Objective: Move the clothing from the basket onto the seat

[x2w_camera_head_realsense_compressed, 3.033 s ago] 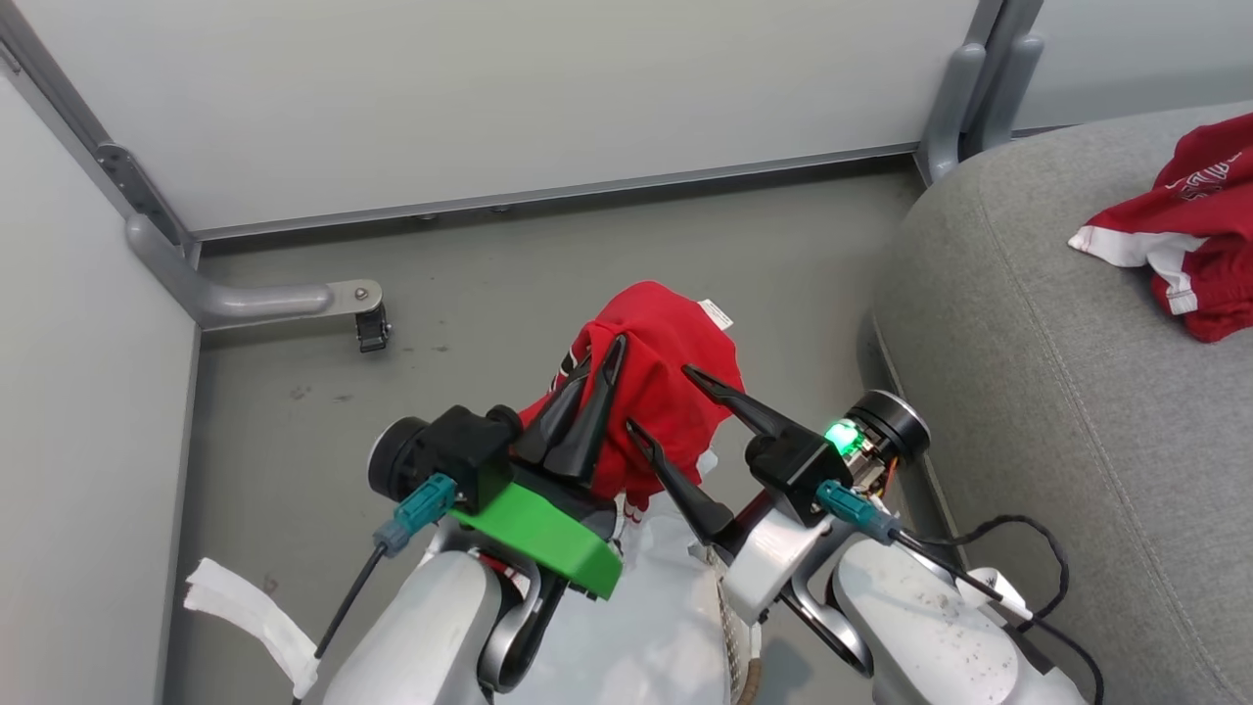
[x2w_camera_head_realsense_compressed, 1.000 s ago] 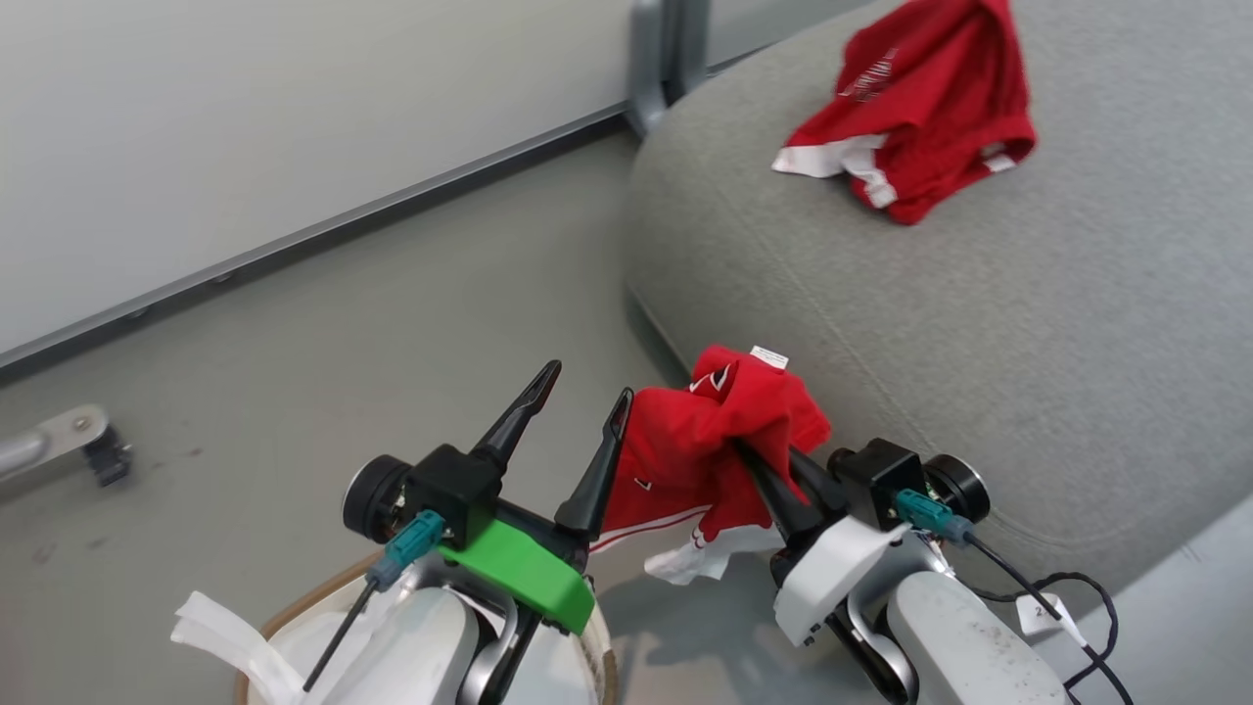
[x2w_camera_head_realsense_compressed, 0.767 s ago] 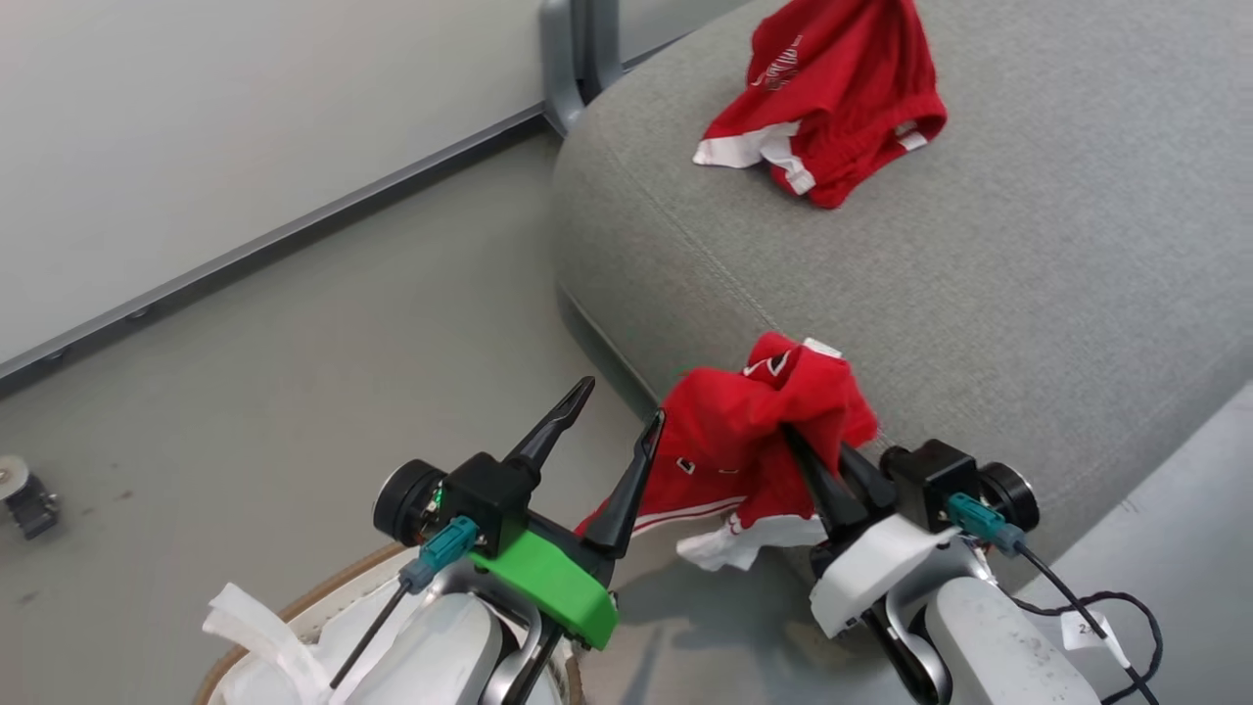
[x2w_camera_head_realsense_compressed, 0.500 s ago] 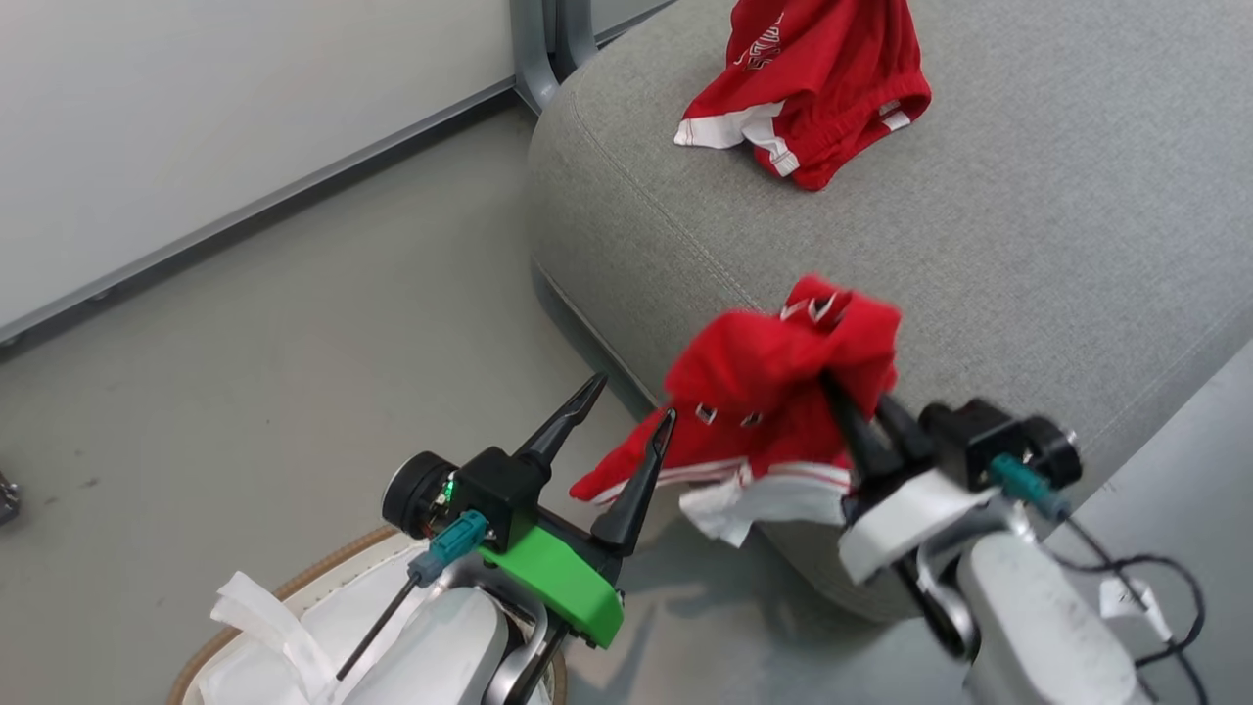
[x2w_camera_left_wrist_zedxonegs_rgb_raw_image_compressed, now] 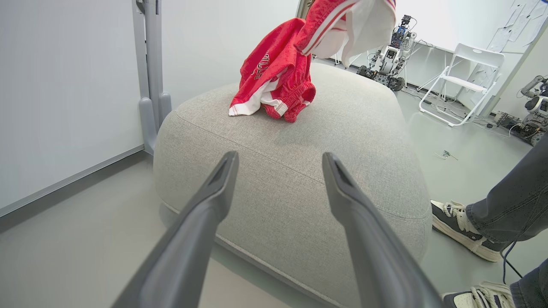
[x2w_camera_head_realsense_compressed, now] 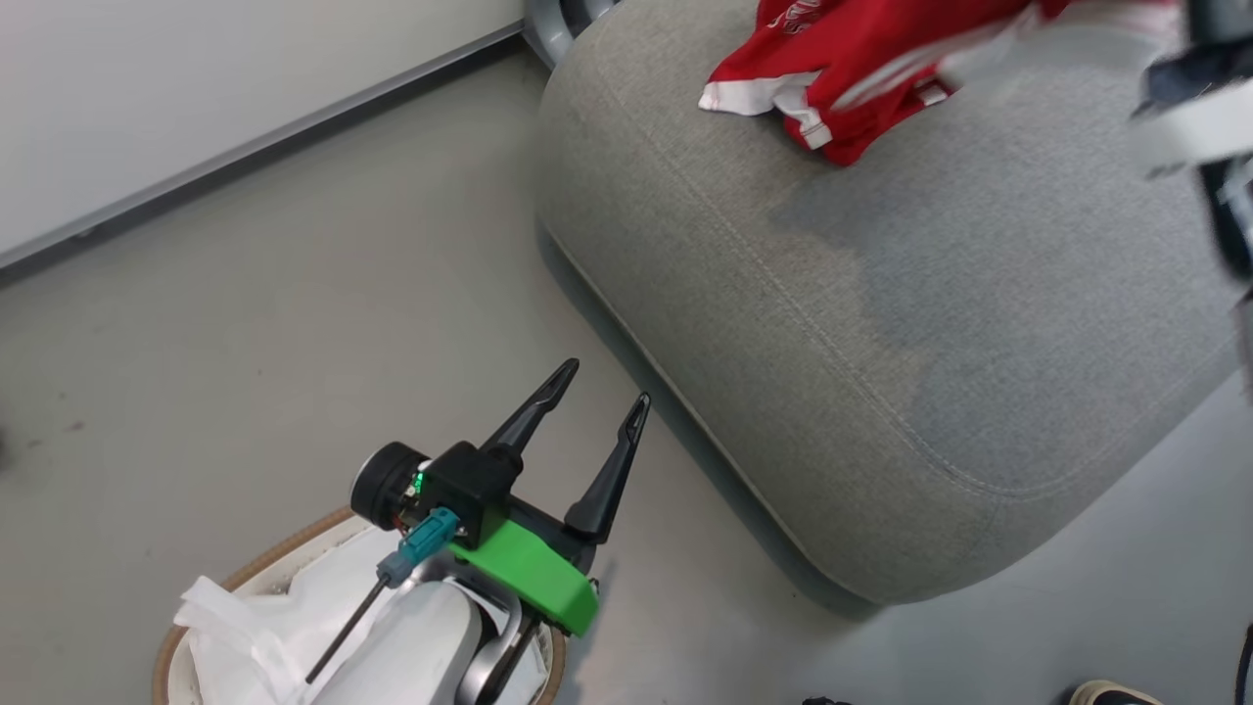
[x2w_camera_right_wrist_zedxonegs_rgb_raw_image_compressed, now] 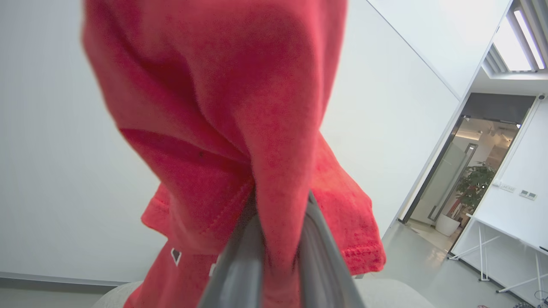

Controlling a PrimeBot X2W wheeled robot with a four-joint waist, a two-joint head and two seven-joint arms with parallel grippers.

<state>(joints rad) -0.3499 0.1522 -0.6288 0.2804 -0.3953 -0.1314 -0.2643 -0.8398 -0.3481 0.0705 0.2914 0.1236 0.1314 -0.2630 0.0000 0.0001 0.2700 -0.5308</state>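
My right gripper point(x2w_camera_right_wrist_zedxonegs_rgb_raw_image_compressed: 281, 201) is shut on a red jersey point(x2w_camera_right_wrist_zedxonegs_rgb_raw_image_compressed: 222, 107), a piece of the clothing that drapes over its fingers. In the head view that arm point(x2w_camera_head_realsense_compressed: 1189, 108) is a blur at the upper right, and the held jersey point(x2w_camera_head_realsense_compressed: 930, 54) streaks above the grey seat point(x2w_camera_head_realsense_compressed: 881, 343). A pair of red shorts point(x2w_camera_head_realsense_compressed: 822, 98) with white trim lies crumpled on the seat's far part point(x2w_camera_left_wrist_zedxonegs_rgb_raw_image_compressed: 274, 77). The held jersey hangs above it point(x2w_camera_left_wrist_zedxonegs_rgb_raw_image_compressed: 346, 21). My left gripper point(x2w_camera_head_realsense_compressed: 605, 382) is open and empty over the floor, just past the basket point(x2w_camera_head_realsense_compressed: 284, 540), which has a brown rim.
A white lining sheet point(x2w_camera_head_realsense_compressed: 235, 627) bunches up inside the basket under my left forearm. A person's legs and shoes point(x2w_camera_left_wrist_zedxonegs_rgb_raw_image_compressed: 466, 226) stand beside the seat's right end. A grey wall post point(x2w_camera_left_wrist_zedxonegs_rgb_raw_image_compressed: 150, 77) rises behind the seat. Further back stand a white folding chair point(x2w_camera_left_wrist_zedxonegs_rgb_raw_image_compressed: 471, 72) and other robots point(x2w_camera_left_wrist_zedxonegs_rgb_raw_image_compressed: 385, 60).
My right arm has swung up and away over the seat with the jersey, from near the seat's front edge. The head camera has turned right. My left gripper has opened.
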